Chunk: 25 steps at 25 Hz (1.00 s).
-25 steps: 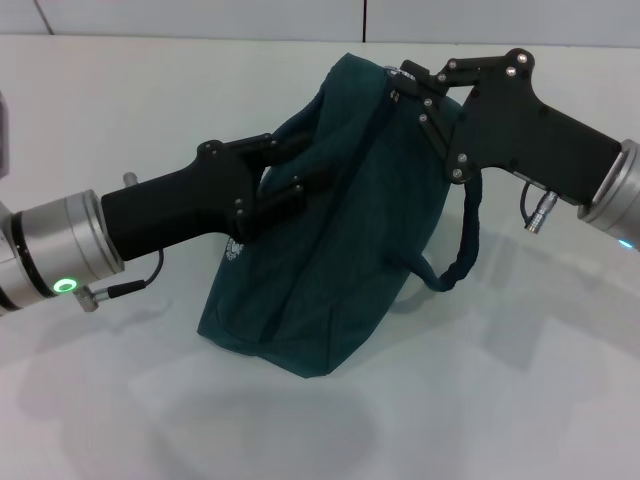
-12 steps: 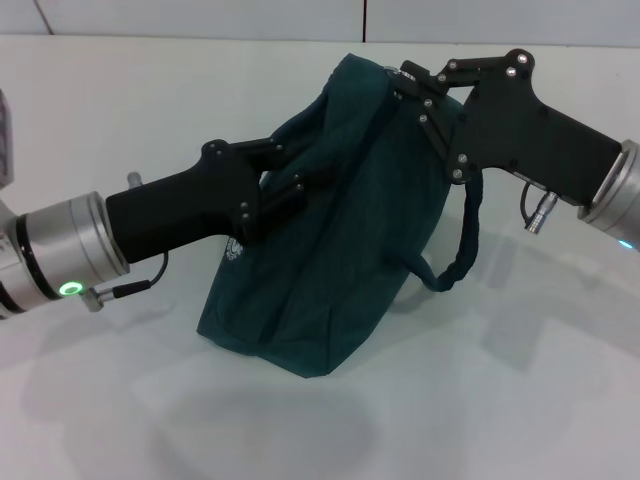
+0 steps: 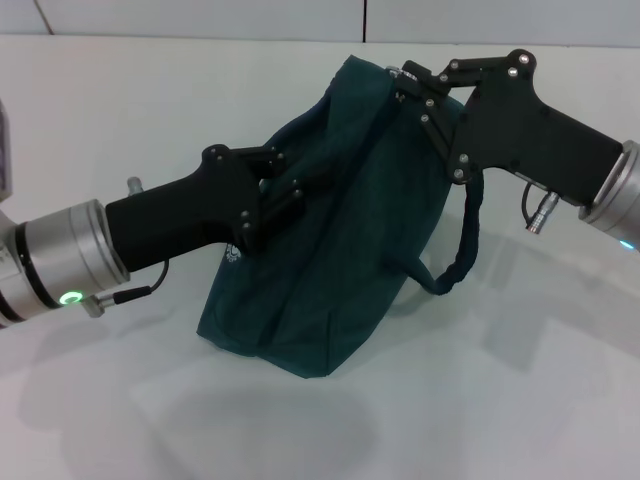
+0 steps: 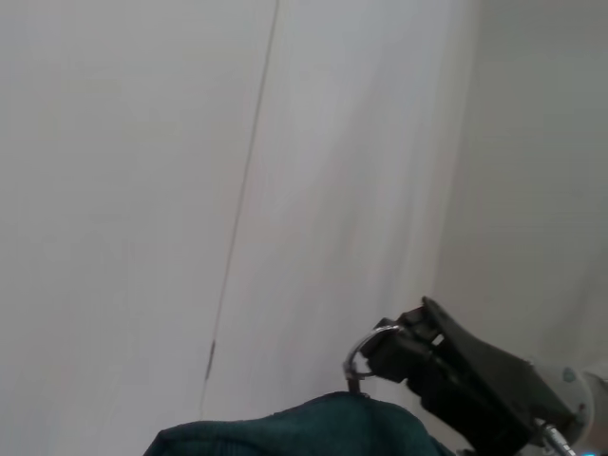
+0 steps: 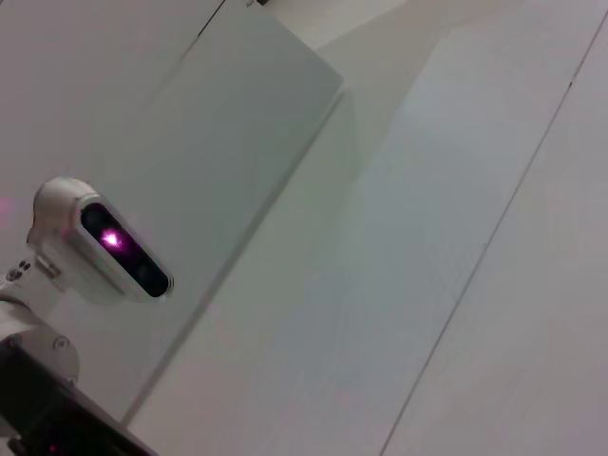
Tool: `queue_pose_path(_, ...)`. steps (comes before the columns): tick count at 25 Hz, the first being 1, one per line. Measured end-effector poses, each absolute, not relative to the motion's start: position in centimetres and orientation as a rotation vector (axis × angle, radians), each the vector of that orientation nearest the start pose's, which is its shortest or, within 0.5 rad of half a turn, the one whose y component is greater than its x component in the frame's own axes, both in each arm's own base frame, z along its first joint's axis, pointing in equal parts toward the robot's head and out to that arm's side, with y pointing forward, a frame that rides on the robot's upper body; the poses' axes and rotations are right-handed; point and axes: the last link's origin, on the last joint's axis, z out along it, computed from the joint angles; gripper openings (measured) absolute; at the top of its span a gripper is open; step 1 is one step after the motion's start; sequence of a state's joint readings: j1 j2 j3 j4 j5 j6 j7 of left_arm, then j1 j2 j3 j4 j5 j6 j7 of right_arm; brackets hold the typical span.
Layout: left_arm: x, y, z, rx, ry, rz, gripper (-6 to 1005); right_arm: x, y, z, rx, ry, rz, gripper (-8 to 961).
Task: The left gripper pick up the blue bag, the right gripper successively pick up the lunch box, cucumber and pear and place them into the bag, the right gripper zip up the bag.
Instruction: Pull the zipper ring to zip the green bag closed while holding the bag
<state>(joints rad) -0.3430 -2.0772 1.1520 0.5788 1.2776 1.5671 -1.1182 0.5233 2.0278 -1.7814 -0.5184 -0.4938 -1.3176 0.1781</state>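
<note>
The blue bag (image 3: pixel 340 250) hangs lifted, its bottom resting on the white table (image 3: pixel 520 400). My left gripper (image 3: pixel 285 188) is closing on the bag's left side fabric. My right gripper (image 3: pixel 402 85) is at the bag's top end, shut on the metal zipper pull ring. The left wrist view shows that ring (image 4: pixel 360 350) pinched in the right gripper (image 4: pixel 382 359) just above the bag's top edge (image 4: pixel 304 432). The bag's dark strap (image 3: pixel 462 255) hangs down on the right. The lunch box, cucumber and pear are out of view.
The bag bulges at its lower part. The robot's left wrist camera (image 5: pixel 104 249) shows in the right wrist view. A table seam (image 3: pixel 365 18) runs at the far edge.
My left arm has shifted slightly to the right while closing on the bag's side. The right gripper and the bag's top have stayed in place.
</note>
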Motion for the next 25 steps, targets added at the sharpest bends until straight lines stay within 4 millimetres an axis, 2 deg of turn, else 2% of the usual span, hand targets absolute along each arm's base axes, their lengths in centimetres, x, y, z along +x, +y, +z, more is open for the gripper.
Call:
queue_pose_path(15,-24.7,28.1,-0.6,-2.559,-0.401,-1.231,121,16.9,33.1,-3.8,-2.164,-0.54,1.06,19)
queue_pose_path(25,-25.2,27.1,-0.3,-2.581,-0.348,-1.228,117,17.4,33.4,-3.7,-2.155,-0.492,1.047,19)
